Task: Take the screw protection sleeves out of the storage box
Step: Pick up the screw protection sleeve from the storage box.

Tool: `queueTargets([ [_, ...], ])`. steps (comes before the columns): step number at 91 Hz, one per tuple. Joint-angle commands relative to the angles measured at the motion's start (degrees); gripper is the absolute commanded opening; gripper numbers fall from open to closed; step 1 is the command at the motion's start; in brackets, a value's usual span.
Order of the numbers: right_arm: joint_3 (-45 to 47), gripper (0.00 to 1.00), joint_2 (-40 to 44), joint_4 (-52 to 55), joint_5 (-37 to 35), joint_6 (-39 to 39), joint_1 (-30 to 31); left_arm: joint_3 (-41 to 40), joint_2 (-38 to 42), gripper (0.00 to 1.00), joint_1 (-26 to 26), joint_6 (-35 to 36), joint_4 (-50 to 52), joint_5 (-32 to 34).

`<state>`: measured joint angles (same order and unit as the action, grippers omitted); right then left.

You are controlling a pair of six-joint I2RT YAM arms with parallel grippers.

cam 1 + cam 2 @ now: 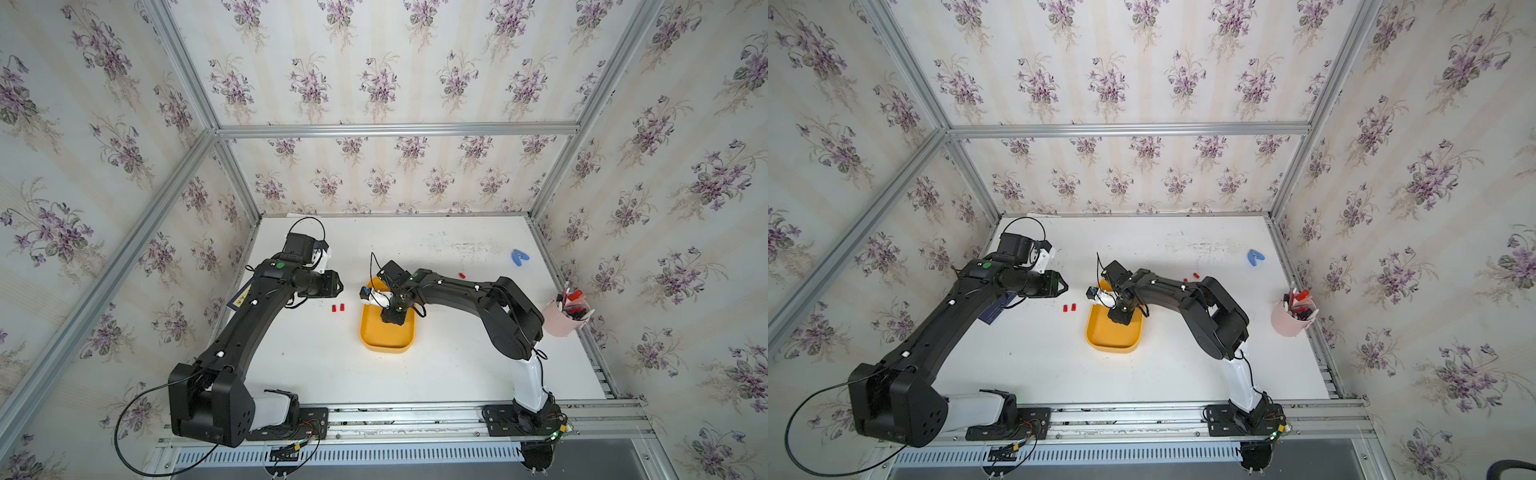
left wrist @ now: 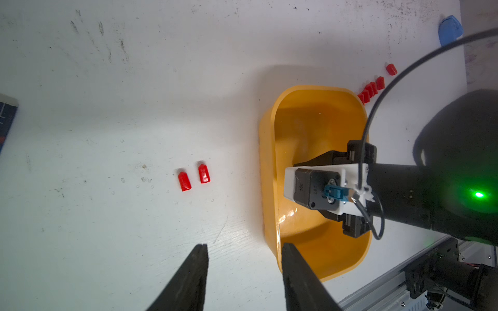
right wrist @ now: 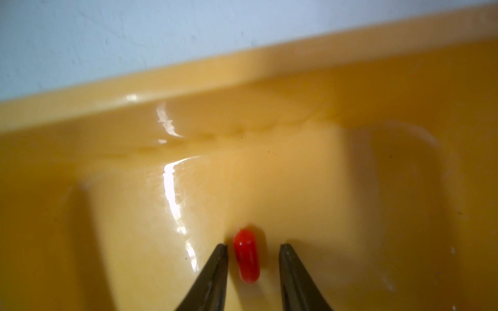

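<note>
A white, scuffed table [image 1: 415,374] is seen, enclosed by floral-papered walls [image 1: 374,62] and an aluminium frame [image 1: 395,129]. The storage box [image 1: 386,347] is set on it. The right gripper [image 3: 253,249] is found inside the box, its jaws held apart, with one red sleeve [image 3: 246,255] lying on the box floor between the fingertips. Whether one fingertip touches the sleeve cannot quite be told, as that view is blurred. The left gripper [image 2: 245,249] is held over bare table, jaws apart and empty. A pair of sleeves [image 2: 184,181] lies ahead of it, and the box is just beside its tips. A row of sleeves [image 2: 380,83] beyond the box is partly cut off by its rim. In both top views the right gripper's tips are hidden under its own wrist, and a dark booklet [image 1: 243,297] is largely covered by the left arm
</note>
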<state>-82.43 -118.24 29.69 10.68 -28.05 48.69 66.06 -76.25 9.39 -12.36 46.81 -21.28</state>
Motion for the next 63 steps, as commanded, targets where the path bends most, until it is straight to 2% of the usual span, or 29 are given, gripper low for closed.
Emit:
queueTargets([
  [1,0.0,0.38,0.0,-0.7,-0.7,0.2,0.0,-0.2,0.3,0.5,-0.1,0.5,-0.6,0.0],
  [28,-0.4,0.36,-1.2,-1.1,-1.1,0.1,0.0,-0.4,0.3,0.49,-0.1,0.4,-0.7,-0.2],
  [63,0.8,0.21,-0.6,-1.5,-0.6,0.8,0.1,-0.6,0.2,0.49,-0.1,0.7,-0.8,0.1],
])
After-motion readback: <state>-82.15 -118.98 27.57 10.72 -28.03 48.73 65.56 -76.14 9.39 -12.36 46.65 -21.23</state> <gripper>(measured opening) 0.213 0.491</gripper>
